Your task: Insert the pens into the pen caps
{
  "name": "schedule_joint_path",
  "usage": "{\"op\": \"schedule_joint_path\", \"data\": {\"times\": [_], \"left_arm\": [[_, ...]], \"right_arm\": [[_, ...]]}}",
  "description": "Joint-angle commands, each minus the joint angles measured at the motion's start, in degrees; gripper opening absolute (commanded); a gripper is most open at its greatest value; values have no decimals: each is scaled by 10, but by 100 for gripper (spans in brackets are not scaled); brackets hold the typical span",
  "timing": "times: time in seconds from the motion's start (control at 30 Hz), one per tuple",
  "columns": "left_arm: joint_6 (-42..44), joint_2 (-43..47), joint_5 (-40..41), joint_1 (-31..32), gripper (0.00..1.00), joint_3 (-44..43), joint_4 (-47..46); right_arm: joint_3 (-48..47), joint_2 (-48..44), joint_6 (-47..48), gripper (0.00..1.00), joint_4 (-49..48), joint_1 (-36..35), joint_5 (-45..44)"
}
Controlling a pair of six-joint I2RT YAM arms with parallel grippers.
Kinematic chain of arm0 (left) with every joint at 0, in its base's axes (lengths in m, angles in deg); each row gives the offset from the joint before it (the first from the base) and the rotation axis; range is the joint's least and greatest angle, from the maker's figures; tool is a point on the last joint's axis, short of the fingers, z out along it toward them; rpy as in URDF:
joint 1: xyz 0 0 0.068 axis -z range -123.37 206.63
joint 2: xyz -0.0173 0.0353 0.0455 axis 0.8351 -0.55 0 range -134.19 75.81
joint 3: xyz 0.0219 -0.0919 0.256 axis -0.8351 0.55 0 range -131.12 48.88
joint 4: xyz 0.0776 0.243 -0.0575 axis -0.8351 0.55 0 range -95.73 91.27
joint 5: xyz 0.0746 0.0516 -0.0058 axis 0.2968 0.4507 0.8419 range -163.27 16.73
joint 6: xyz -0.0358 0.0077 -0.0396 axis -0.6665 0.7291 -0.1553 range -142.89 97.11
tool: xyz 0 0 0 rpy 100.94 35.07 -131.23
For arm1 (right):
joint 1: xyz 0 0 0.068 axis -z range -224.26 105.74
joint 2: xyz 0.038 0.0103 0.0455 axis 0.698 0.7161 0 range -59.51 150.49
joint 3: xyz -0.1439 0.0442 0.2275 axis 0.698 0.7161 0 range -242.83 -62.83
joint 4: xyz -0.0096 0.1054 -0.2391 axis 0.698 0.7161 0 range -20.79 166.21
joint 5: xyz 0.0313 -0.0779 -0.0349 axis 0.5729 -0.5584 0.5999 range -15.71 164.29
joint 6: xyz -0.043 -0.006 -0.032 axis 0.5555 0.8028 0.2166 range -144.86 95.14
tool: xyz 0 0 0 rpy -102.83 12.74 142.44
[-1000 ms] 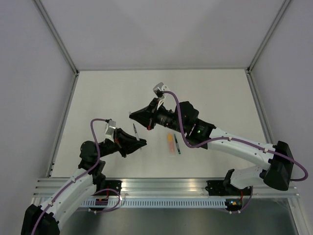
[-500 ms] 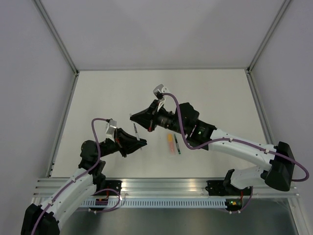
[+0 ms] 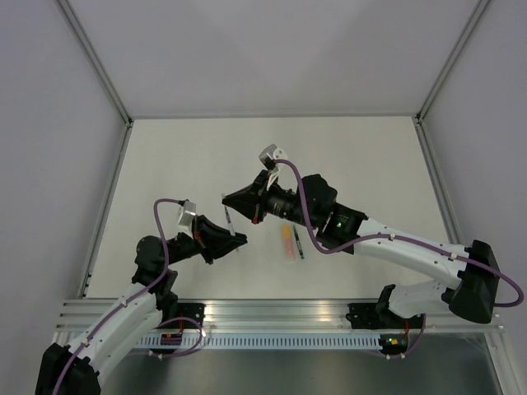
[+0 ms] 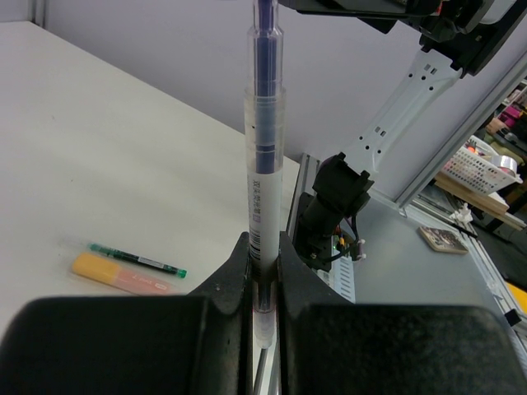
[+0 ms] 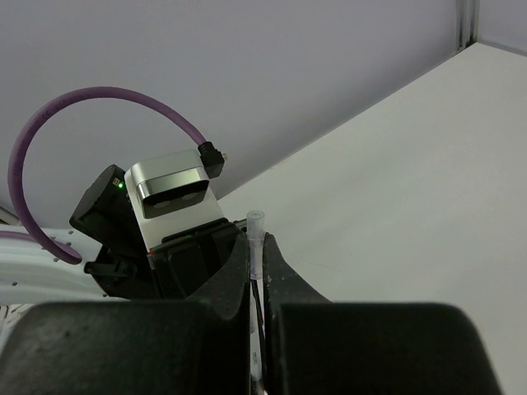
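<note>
My left gripper (image 3: 237, 240) (image 4: 263, 247) is shut on a clear pen with a dark blue core (image 3: 230, 224) (image 4: 264, 148) and holds it upright above the table. The pen's top reaches my right gripper (image 3: 226, 198) (image 5: 256, 247). That gripper is shut on a thin clear tube (image 5: 256, 220); I cannot tell whether it is a cap or the pen's end. The pale orange pen (image 3: 287, 240) (image 4: 119, 276) and the dark pen with green ends (image 3: 297, 242) (image 4: 136, 260) lie side by side on the table under the right arm. I see no separate orange-yellow or teal cap.
An aluminium rail (image 3: 280, 313) runs along the near table edge with both arm bases on it. Grey walls and frame posts (image 3: 95, 62) close in the white table (image 3: 362, 156). The left wrist's camera housing (image 5: 169, 188) sits close behind my right fingers.
My right gripper has shifted slightly to the right, staying at the top of the held pen. The left gripper and the two pens on the table have not moved.
</note>
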Motion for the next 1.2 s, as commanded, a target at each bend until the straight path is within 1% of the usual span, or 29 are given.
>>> {"op": "schedule_joint_path", "data": {"times": [0.0, 0.33, 1.17], "left_arm": [[1, 0, 9, 1, 2, -2, -13], [2, -1, 12, 1, 2, -3, -7], [1, -5, 0, 1, 2, -3, -16]], "right_arm": [[5, -13, 3, 0, -16, -4, 6], [5, -17, 3, 0, -19, -8, -1], [-47, -4, 12, 0, 11, -9, -9]]}}
